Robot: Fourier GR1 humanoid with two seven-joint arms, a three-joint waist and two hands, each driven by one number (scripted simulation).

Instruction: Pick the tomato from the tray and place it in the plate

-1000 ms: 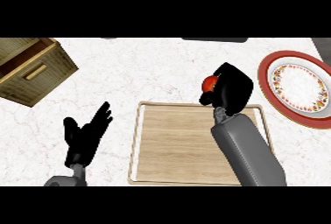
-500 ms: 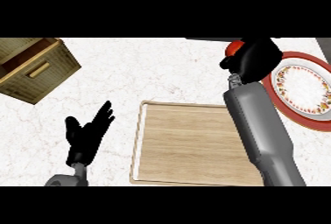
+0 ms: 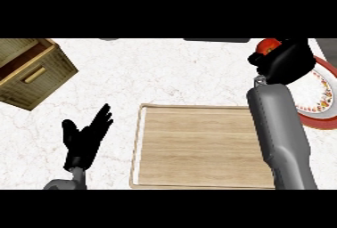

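Note:
My right hand is curled round the red tomato, of which a good part shows at the hand's upper left. It is held at the far right of the counter, over the left rim of the red-rimmed patterned plate. The wooden tray lies bare in the lower middle, with my right forearm crossing its right edge. My left hand rests open at the lower left, fingers up, left of the tray.
A wooden drawer box stands at the upper left corner. Dark objects line the counter's far edge. White marble counter lies between the box, tray and plate.
My right hand has carried the tomato up off the tray and rightward to the plate's left rim. The left hand has stayed still.

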